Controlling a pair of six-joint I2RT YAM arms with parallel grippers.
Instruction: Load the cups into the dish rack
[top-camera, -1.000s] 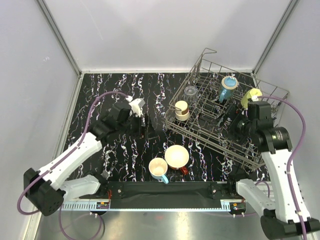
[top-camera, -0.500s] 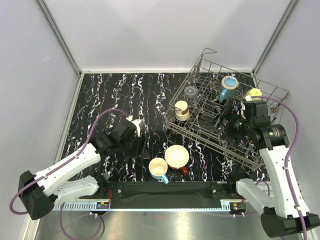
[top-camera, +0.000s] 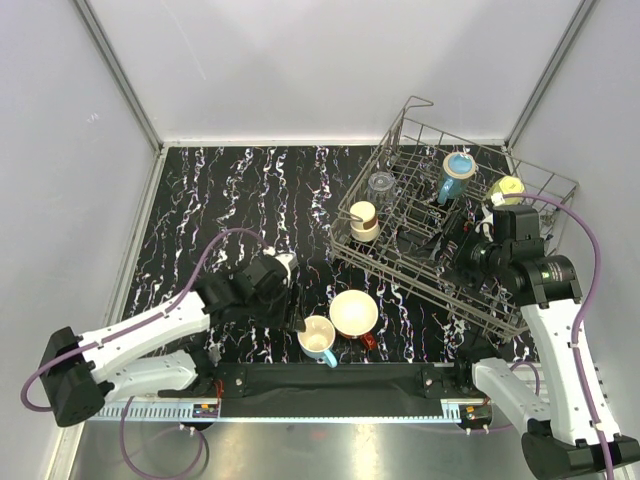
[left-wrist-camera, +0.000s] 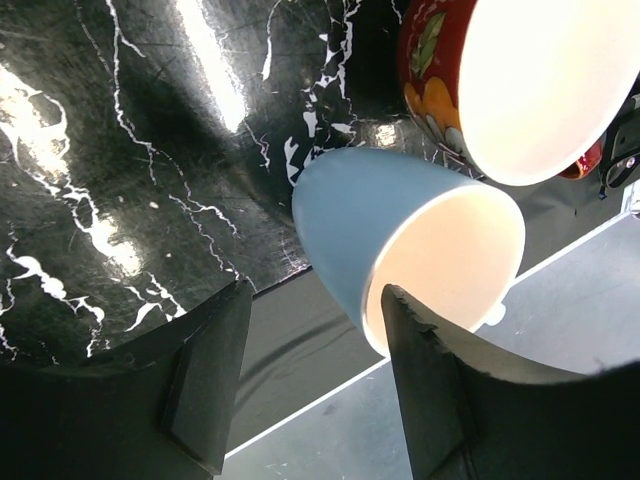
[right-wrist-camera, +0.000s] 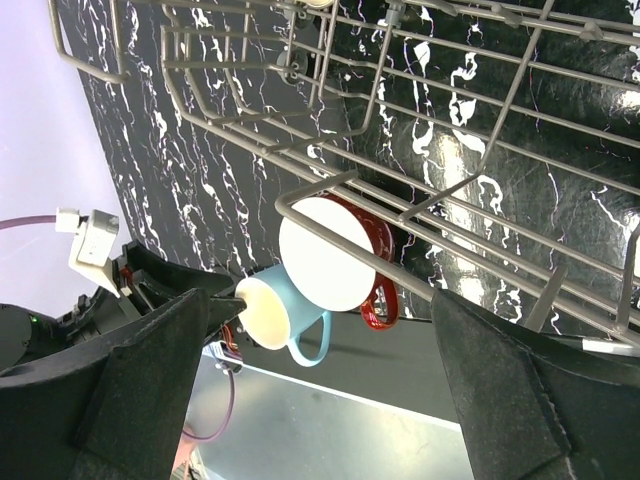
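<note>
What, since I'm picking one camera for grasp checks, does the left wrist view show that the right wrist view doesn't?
Only the left wrist: a close-up of the open left end effector beside the light-blue ceramic mug, and the fruit pattern on the wide red mug. Only the right wrist: the grey wire dish rack, past the open right end effector. Shared: the two mugs side by side on the black marbled table.

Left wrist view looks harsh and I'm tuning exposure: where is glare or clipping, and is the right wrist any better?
Left wrist: the red mug has its inside blown out white; glare streaks the table. Right wrist: milder shine on the table behind the dish rack.
</note>
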